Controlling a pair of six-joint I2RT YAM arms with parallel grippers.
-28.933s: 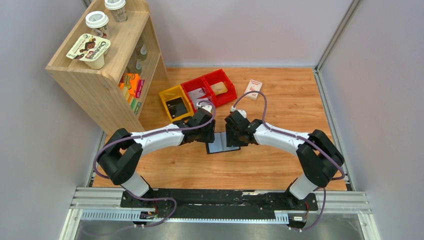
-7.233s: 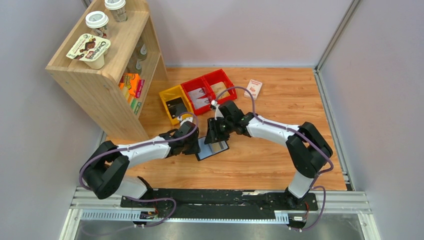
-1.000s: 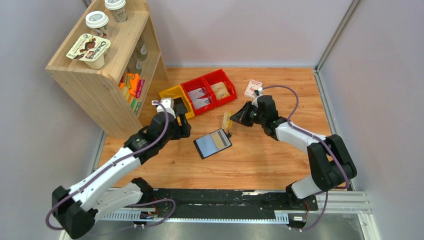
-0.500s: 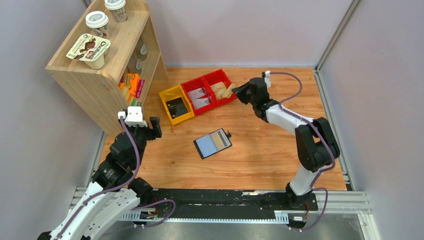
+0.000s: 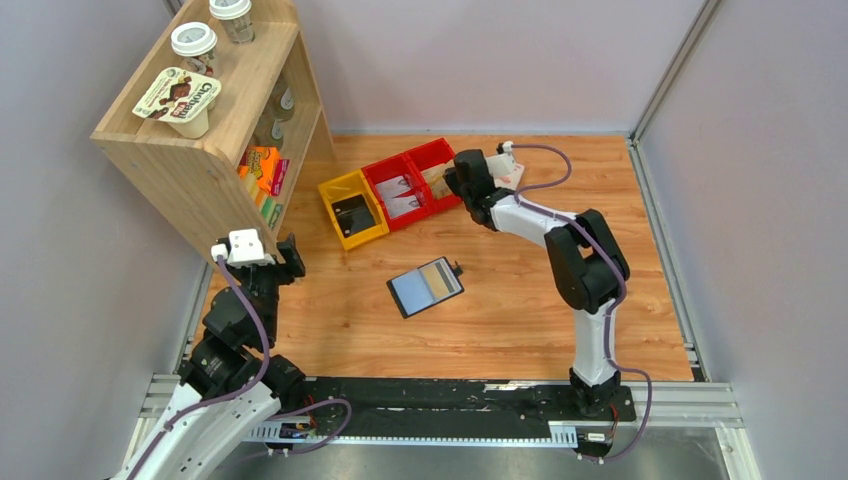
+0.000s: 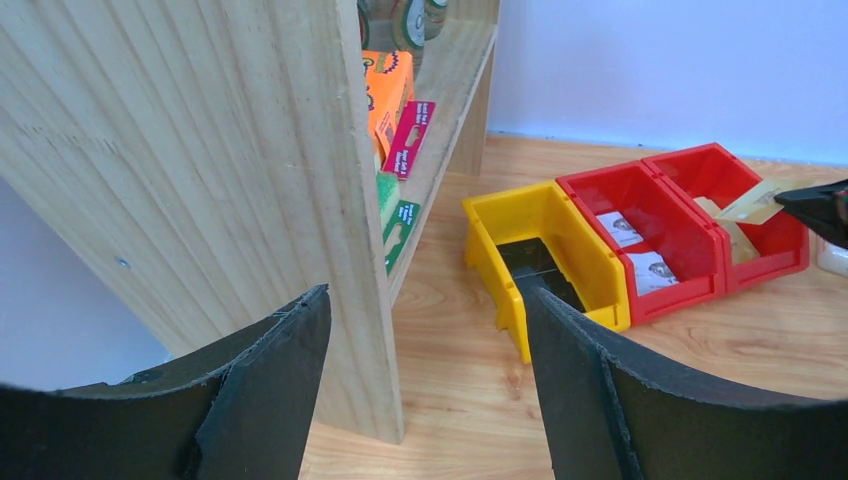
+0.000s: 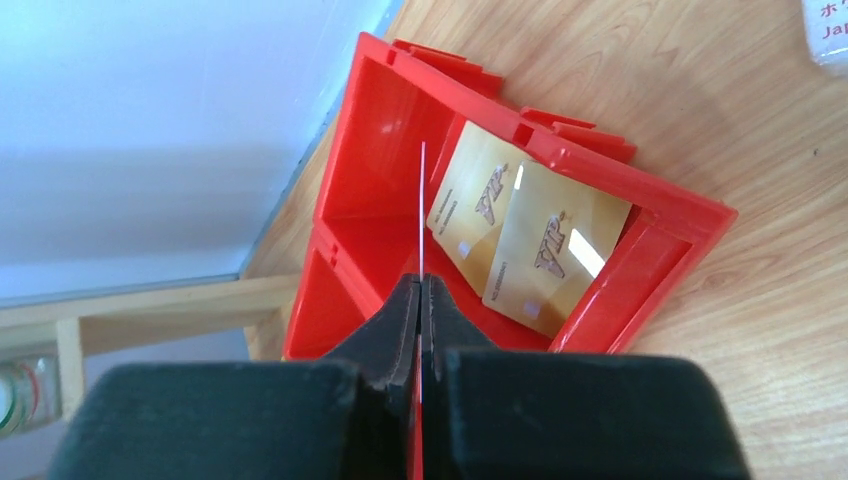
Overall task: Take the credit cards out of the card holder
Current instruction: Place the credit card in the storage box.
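A thin, glossy gold card (image 7: pixel 422 190), edge-on, is pinched in the right gripper (image 7: pixel 420 295) over a red plastic bin (image 7: pixel 360 150) where two more credit cards (image 7: pixel 545 250) lie flat. The black card holder (image 5: pixel 426 286) lies open on the wood-grain table (image 5: pixel 520 320); the left gripper (image 6: pixel 428 300) gapes beside a wooden shelf (image 6: pixel 200 150).

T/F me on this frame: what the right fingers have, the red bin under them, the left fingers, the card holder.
1. The right fingers are shut on a card. True.
2. The red bin below them is empty. False: two gold cards lie in it.
3. The left fingers hold the card holder. False: they are open and empty beside the wooden shelf; the holder lies open on the table.
4. A tan card shows inside the open holder. True.
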